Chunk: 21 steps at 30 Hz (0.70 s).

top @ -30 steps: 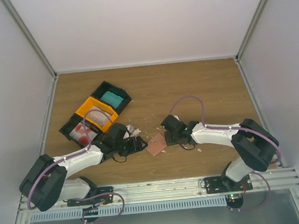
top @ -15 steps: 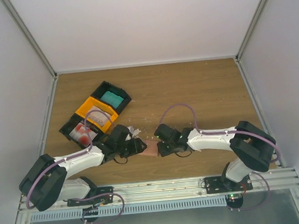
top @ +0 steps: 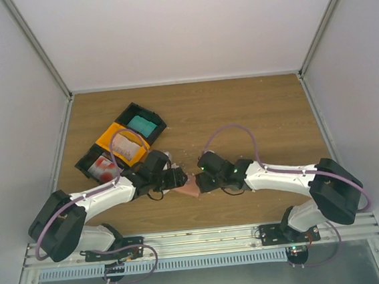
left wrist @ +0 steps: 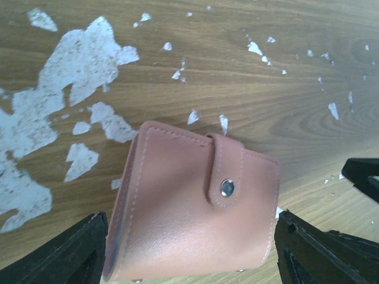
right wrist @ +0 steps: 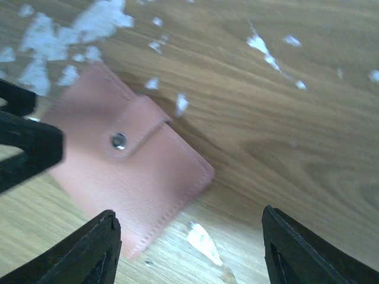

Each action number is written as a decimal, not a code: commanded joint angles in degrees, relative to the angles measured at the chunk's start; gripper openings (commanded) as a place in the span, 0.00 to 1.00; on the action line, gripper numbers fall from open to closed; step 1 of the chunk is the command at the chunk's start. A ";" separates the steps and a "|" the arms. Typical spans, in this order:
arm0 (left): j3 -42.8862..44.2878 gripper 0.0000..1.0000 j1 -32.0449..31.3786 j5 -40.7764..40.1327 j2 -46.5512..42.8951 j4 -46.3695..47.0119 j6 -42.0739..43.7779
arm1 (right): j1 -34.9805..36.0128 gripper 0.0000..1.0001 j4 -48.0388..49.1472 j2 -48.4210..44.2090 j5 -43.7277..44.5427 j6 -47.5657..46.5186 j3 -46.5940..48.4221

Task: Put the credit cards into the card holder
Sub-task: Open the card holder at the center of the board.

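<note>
Card holder [left wrist: 189, 213] flat on tabletop [top: 253, 109], front centre, snap flap shut, lying between my two grippers. My left gripper [left wrist: 192, 257]: jaws spread wide, fingers [left wrist: 65, 254] standing at either side of the holder; cannot tell whether they touch it. My right gripper [right wrist: 189, 248]: jaws apart, nothing held, one holder corner just beside its left finger. White scraps [left wrist: 71, 65] scattered around the holder. Well apart, at left: teal card [top: 141, 125] in black bin [top: 152, 117], pale card [top: 128, 146] in orange bin [top: 111, 135], red card [top: 103, 167] in second black bin [top: 84, 164].
</note>
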 commanded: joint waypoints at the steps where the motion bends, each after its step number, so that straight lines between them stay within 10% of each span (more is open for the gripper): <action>1: -1.39 0.78 -0.44 -2.28 -2.58 -2.39 -2.69 | -2.16 0.66 6.01 1.73 -5.98 -6.32 2.87; 21: -12.09 0.67 -0.53 7.52 -6.19 10.08 -18.26 | -4.94 0.39 11.44 8.61 -19.61 -2.99 -2.68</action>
